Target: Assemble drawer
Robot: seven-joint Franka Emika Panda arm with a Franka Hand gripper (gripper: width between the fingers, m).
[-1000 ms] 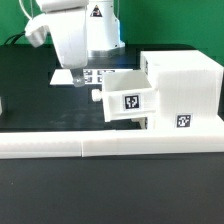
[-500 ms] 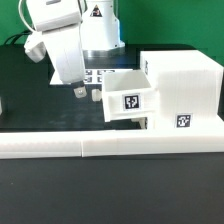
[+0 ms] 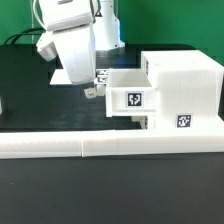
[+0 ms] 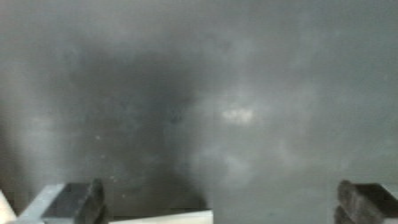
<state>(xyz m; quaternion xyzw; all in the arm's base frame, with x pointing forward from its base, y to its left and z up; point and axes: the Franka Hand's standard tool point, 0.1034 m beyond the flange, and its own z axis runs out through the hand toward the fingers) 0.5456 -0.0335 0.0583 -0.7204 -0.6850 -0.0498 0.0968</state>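
Your pincer (image 3: 92,91) hangs with fingers spread and empty over the black worktop (image 3: 40,105). The drawer (image 3: 165,92) sits near the worktop's front edge; its protruding tray (image 3: 128,95) is just beside the pincer.

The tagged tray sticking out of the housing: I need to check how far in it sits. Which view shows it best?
The exterior view. There the tray shows whole, partly slid into the housing, its tag facing the camera, the gripper beside it. The wrist view shows only dark tabletop, two fingertips, wide apart, and a strip of something white at the bottom edge; no tray.
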